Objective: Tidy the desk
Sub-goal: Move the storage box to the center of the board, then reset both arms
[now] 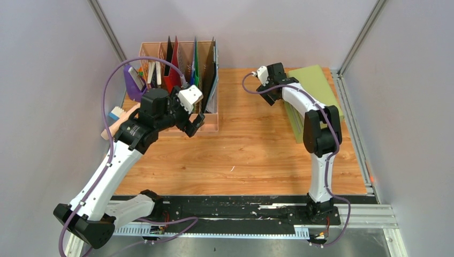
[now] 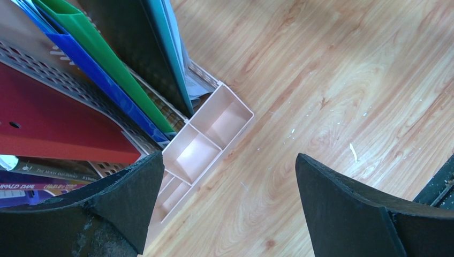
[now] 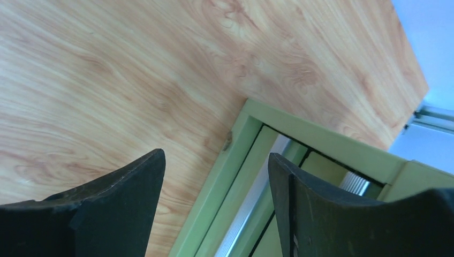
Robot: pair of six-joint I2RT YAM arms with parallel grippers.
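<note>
Wood-grain tabletop [image 1: 251, 144] fills work area between grey walls. Left hand [image 2: 229, 159] spread wide, empty, above small front trays of pink organizer [image 1: 211, 128], far left; folders [image 2: 101, 80] upright in slots. Right hand [image 3: 214, 160] spread, empty, over green cabinet [image 1: 316, 80] edge, far right. Likely lining up on drawer.

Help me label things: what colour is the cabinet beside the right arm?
The cabinet is light green; top external view shows it best.

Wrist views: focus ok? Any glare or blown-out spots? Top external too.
Left wrist: desk grain and tray sharp, pale sheen on the wood, claw fingers dark. Right wrist: grain softer, bluish blown-out corner beyond the cabinet. Top external: even light, faint shadows, no glare.
</note>
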